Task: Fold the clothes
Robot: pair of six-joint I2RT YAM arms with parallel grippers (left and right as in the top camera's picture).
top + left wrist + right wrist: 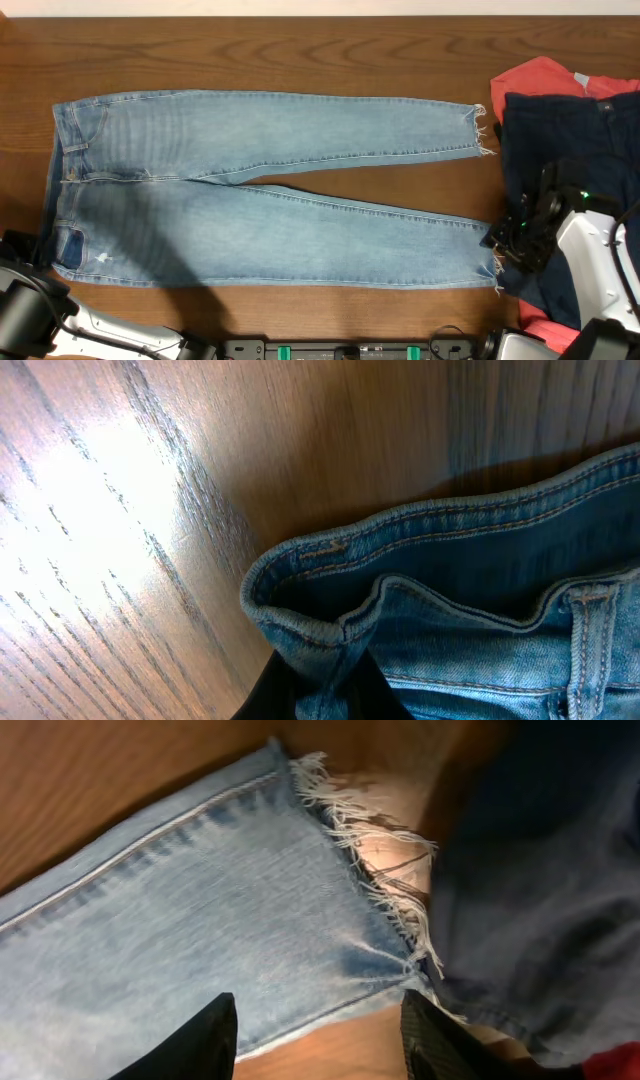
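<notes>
Brown wood-grain table (300, 50), light-blue jeans (270, 220) spread flat across it. My left pincer (320, 695) clamps their waistband corner; my right pincer (315, 1040) stands wide over a frayed hem.

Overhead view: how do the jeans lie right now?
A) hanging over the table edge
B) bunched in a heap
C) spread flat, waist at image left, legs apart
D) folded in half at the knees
C: the jeans lie full length on the table, waistband at image left, frayed hems apart at the right.
</notes>
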